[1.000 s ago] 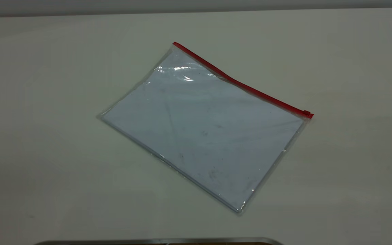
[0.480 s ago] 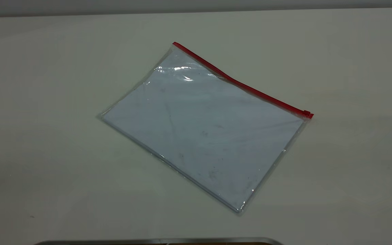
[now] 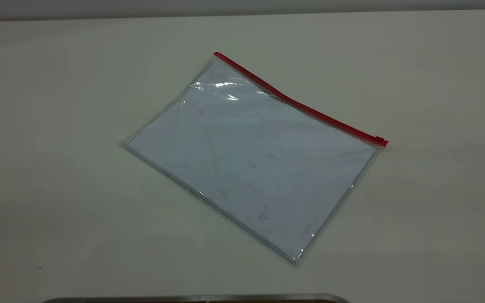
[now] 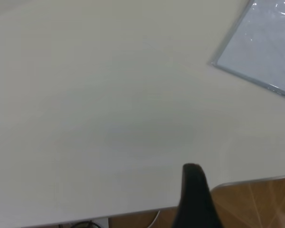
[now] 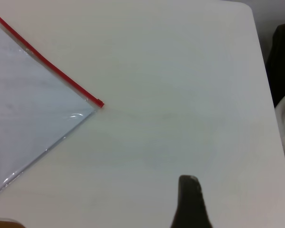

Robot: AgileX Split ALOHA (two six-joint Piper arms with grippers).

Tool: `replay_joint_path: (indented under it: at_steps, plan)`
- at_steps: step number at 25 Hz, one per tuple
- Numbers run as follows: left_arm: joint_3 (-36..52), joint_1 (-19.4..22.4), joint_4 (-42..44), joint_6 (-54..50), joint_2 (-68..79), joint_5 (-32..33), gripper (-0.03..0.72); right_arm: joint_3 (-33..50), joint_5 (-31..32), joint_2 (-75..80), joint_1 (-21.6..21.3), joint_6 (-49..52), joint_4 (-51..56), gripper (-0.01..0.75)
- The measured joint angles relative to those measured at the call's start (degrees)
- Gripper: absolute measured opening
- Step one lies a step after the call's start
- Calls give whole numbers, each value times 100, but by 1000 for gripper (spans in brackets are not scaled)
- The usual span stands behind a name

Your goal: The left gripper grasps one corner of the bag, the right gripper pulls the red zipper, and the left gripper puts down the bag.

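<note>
The bag [image 3: 251,160] lies flat on the white table, a clear pouch with white paper inside. The red zipper [image 3: 301,105] runs along its far long edge, with the small slider [image 3: 379,140] at the right-hand end, beside the bag's clear corner [image 3: 372,150]. Neither arm shows in the exterior view. In the left wrist view a black part of my left gripper [image 4: 194,194] hangs over the table's edge, well away from the bag [image 4: 266,52]. In the right wrist view a black part of my right gripper [image 5: 190,202] is over bare table, apart from the bag [image 5: 33,109] and zipper [image 5: 47,64].
A metal-edged strip [image 3: 196,298] lies along the table's near edge. The table's rounded edge [image 4: 251,179] borders a wooden floor in the left wrist view. Dark and white objects [image 5: 282,95] stand beyond the table's side edge in the right wrist view.
</note>
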Motion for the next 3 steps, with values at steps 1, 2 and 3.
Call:
replay_joint_path:
  at_steps: [1,2,3]
  plan:
    - [0,0,0,0,0,0,590,0,0,0,0,0,0,576]
    - [0,0,0,0,0,0,590,0,0,0,0,0,0,576]
    - [0,0,0,0,0,0,590,0,0,0,0,0,0,576]
